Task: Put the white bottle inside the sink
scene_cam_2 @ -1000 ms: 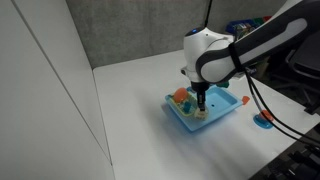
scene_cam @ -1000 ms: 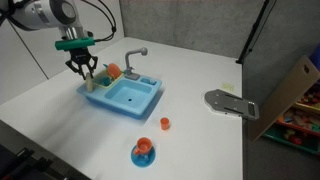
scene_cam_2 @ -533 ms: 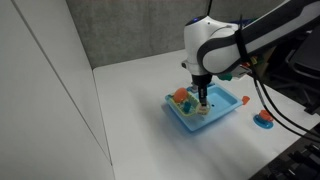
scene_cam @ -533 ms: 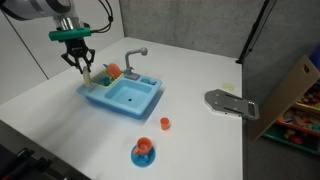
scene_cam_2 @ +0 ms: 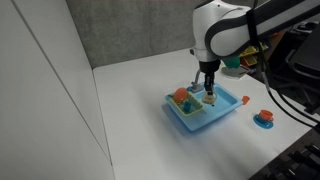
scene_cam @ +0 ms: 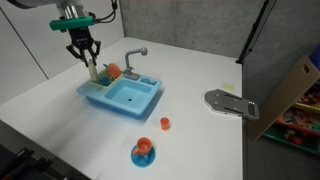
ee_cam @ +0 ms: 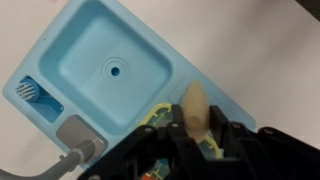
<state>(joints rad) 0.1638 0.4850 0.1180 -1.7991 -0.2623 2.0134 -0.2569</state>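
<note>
In an exterior view the gripper (scene_cam: 86, 58) hangs above the rack end of the light-blue sink (scene_cam: 128, 100), an orange cup (scene_cam: 165, 123) and blue saucer (scene_cam: 143, 157) well apart from it. In an exterior view the white bottle (scene_cam_2: 209, 97) shows beneath the gripper, just above the sink. The wrist view shows the grip: fingers (ee_cam: 173, 136) pinched on the white bottle (ee_cam: 195, 110), over the rack compartment

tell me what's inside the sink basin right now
In the wrist view the sink basin holds only its drain, nothing else. The white bottle is in the pincer, above the rack side, which the pincer mostly covers.
</note>
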